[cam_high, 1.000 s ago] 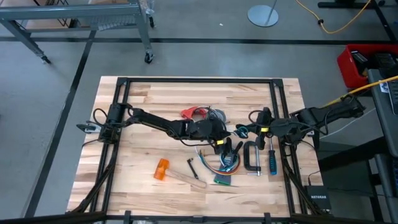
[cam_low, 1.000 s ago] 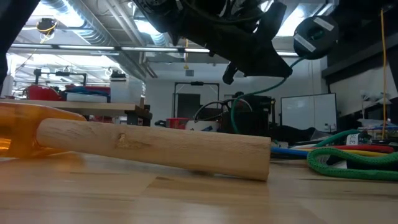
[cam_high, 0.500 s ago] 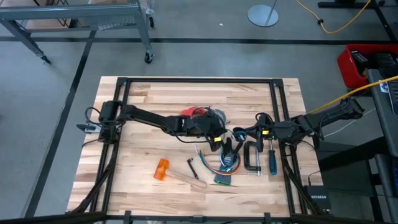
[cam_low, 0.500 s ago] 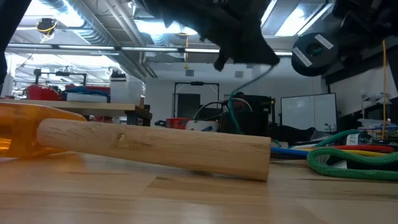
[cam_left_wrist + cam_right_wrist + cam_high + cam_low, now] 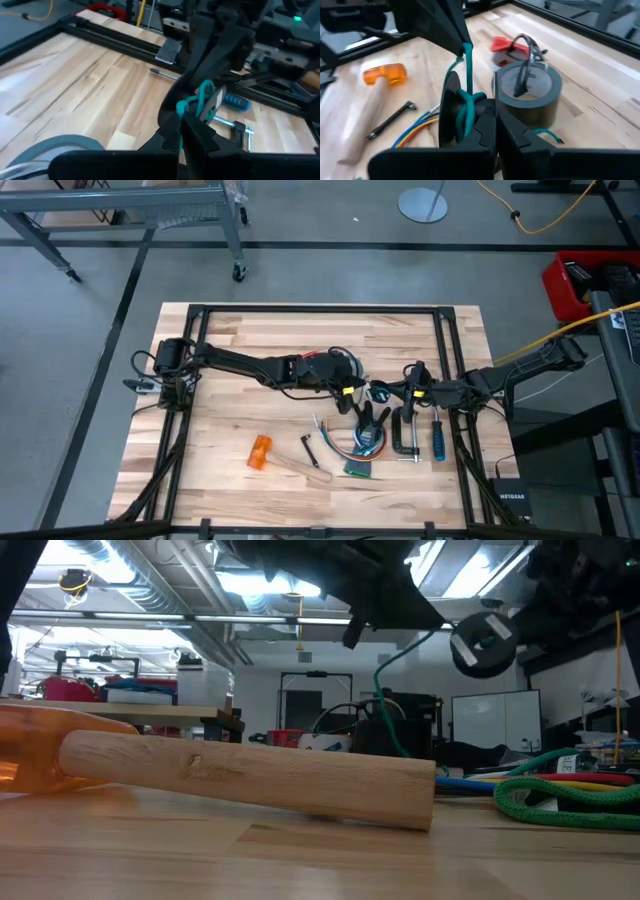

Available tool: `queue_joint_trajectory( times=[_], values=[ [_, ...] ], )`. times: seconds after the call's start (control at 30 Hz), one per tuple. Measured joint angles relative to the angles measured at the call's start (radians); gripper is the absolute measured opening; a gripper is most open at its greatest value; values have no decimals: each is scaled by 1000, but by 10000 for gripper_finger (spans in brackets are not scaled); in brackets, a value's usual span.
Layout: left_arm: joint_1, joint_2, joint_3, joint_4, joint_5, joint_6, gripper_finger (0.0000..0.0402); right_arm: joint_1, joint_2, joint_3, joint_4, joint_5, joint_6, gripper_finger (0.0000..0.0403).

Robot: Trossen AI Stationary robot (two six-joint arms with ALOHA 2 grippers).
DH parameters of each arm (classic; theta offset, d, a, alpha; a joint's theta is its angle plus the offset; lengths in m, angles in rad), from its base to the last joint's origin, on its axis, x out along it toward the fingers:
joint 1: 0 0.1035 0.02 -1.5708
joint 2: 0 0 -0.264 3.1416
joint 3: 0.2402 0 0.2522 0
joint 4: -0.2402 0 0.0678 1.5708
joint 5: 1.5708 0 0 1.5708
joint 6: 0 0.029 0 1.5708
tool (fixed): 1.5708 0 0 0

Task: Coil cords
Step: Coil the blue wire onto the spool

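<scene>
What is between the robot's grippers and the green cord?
Nothing visible. Both already pinch the green cord: the left gripper and the right gripper are shut on it, above the table beside the grey tape roll. The cord's black puck hangs by the right gripper.

Both arms meet near the middle of the table [image 5: 250,330]: the left hand [image 5: 352,392] reaches in from the left edge, the right hand [image 5: 385,393] from the right, and they sit just beside each other with a cord [image 5: 466,95] running between them. The tape roll [image 5: 527,95] sits right behind the left hand. In front of the hands lies a bundle of wires [image 5: 345,448]. Right of that are a clamp [image 5: 405,435] and then a screwdriver [image 5: 437,437]. The mallet [image 5: 275,458] lies front-left, with a hex key [image 5: 308,449] between it and the wires.
</scene>
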Motion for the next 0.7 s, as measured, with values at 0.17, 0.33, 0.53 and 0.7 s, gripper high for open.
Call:
queue_joint_trajectory(
  times=[0.17, 0.33, 0.53, 0.7],
  values=[
    [19, 0, 0, 7, 52, -94, 0, 0, 69, 0, 3, 97, 55, 1],
    [21, 0, 0, 15, 69, -116, 0, -16, 125, 0, 11, 165, 115, 1],
    [19, -4, 2, 95, 78, -143, 2, -98, 199, -2, 122, 126, 121, 4],
    [16, -4, 2, 112, 77, -127, 2, -165, 251, -2, 184, 92, 115, 6]
  ],
)
